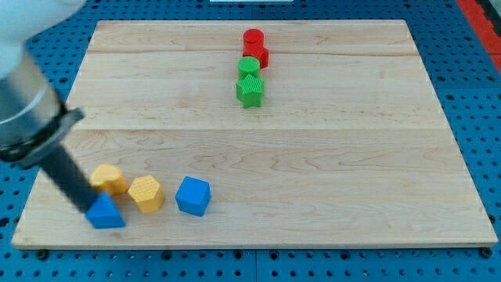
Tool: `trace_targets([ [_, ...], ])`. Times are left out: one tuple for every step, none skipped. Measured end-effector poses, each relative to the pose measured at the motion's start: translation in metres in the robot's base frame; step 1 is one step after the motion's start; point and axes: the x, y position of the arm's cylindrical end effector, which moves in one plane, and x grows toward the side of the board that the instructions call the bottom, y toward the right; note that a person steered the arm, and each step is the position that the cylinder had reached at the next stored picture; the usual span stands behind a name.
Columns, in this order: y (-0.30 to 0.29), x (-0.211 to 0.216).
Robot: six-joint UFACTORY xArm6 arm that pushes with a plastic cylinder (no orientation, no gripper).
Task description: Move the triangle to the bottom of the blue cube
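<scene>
The blue triangle (pixel 105 212) lies near the view's bottom left of the wooden board (pixel 313 157). The blue cube (pixel 192 196) sits to its right, with a yellow hexagonal block (pixel 146 193) between them. My tip (pixel 86 210) rests at the triangle's left upper edge, touching it. The dark rod slants up to the view's left.
Another yellow block (pixel 109 179) sits just above the triangle, next to the rod. At the view's top centre a red cylinder (pixel 253 37), a red block (pixel 257 55), a green cylinder (pixel 249 67) and a green star block (pixel 250 90) stand in a column.
</scene>
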Motion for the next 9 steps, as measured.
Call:
trace_targets([
  [0.009,-0.001],
  [-0.048,-0.010],
  [-0.085,0.004],
  [-0.039,0.019],
  [0.041,0.023],
  [0.041,0.027],
  [0.010,0.043],
  [0.040,0.053],
  [0.084,0.053],
])
